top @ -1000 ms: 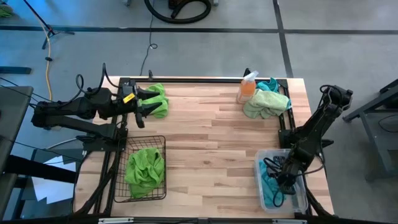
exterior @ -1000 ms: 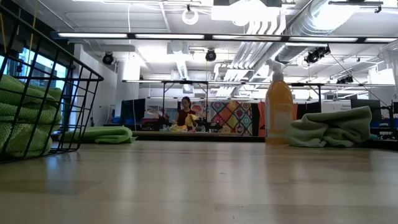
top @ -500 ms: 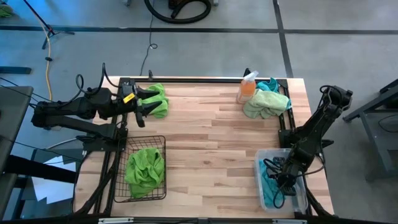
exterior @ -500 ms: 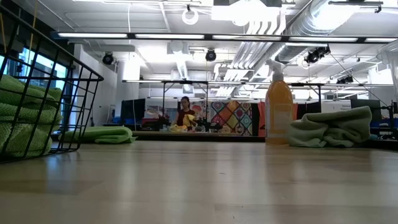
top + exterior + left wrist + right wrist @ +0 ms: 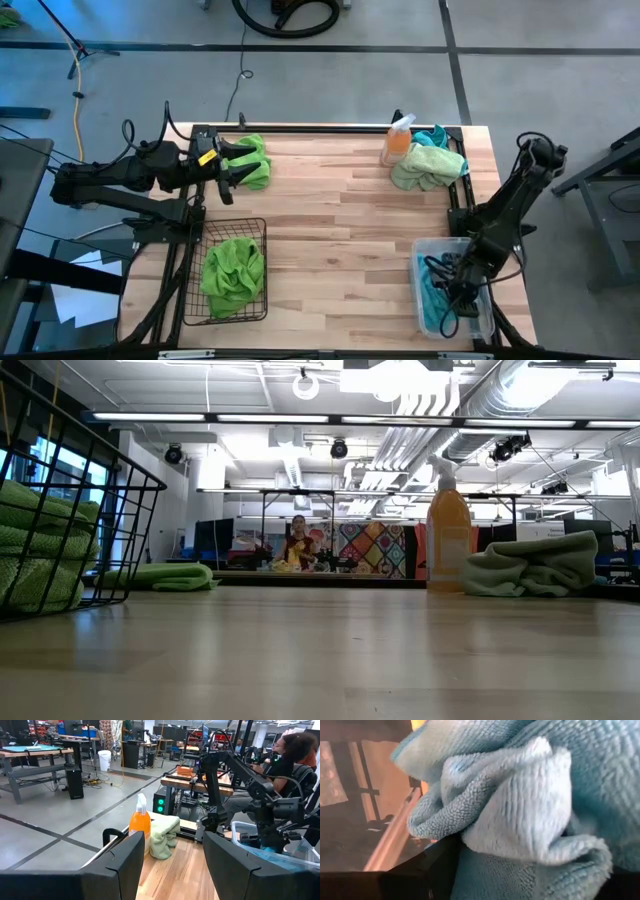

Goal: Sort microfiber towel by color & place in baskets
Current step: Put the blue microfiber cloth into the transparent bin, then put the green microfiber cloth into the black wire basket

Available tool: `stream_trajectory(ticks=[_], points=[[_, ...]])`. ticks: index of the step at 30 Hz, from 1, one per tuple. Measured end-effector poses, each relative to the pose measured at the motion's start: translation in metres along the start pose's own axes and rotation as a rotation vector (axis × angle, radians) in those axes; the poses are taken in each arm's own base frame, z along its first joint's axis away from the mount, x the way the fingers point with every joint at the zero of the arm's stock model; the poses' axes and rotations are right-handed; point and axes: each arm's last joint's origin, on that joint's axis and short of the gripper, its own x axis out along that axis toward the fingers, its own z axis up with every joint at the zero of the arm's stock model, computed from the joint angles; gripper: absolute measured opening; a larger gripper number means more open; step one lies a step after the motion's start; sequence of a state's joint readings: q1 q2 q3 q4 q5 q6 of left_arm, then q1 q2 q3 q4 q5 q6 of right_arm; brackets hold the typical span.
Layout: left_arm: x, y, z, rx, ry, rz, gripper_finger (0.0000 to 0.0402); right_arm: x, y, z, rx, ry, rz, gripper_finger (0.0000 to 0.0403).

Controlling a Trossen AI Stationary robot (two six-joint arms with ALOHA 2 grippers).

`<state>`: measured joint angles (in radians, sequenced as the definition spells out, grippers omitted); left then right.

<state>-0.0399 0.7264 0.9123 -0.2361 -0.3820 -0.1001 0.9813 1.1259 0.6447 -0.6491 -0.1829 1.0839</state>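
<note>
Turquoise towel (image 5: 520, 820) bunches right against the right hand (image 5: 447, 292) inside the clear basket (image 5: 422, 262); fingers part open.

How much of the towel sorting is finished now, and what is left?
Done: a green towel lies in the wire basket. In hand: the right tool sits in the plastic basket on a turquoise towel. Left: the green towel by the left tool, and the pile by the bottle.

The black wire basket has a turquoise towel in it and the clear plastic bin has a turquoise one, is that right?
Not quite. The high view shows the towel in the black wire basket is lime green, not turquoise. The clear plastic bin does hold a turquoise towel.
</note>
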Motion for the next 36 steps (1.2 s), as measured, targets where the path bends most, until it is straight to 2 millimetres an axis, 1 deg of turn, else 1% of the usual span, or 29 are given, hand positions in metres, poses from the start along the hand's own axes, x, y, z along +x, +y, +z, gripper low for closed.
stream_trajectory(ticks=[4,9,17,20,23,27,30,32,34,36], points=[[0.0,0.0,0.0,0.0,0.0,0.0,0.0191,-0.018,0.012,0.003,0.01,-0.001,-0.017,0.0245],[0.0,0.0,0.0,0.007,0.0,0.0,0.0191,-0.047,0.027,0.007,0.009,-0.049,-0.069,0.0245],[0.0,0.0,0.0,0.008,0.0,0.0,0.0191,-0.095,0.04,0.006,0.0,-0.081,-0.161,0.0245],[0.0,0.0,0.0,0.008,0.0,-0.001,0.0191,-0.115,0.045,0.008,-0.001,-0.177,-0.194,0.0245],[0.0,0.0,0.0,0.008,0.0,0.0,0.0191,-0.129,0.047,0.02,0.031,-0.372,-0.228,0.0245],[0.0,0.0,0.0,0.007,-0.001,0.0,0.0191,-0.137,0.038,0.044,0.097,-0.594,-0.306,0.0245],[0.0,0.0,0.0,0.007,-0.001,-0.001,0.0191,-0.138,0.023,0.062,0.162,-0.659,-0.366,0.0245],[0.0,0.0,0.0,0.007,-0.001,-0.001,0.0191,-0.136,0.012,0.075,0.176,-0.692,-0.391,0.0245],[0.0,0.0,0.0,0.007,-0.002,-0.001,0.0191,-0.133,0.001,0.089,0.159,-0.734,-0.402,0.0245],[0.0,0.0,0.0,0.006,-0.003,-0.001,0.0191,-0.13,-0.008,0.105,0.124,-0.789,-0.376,0.0245]])
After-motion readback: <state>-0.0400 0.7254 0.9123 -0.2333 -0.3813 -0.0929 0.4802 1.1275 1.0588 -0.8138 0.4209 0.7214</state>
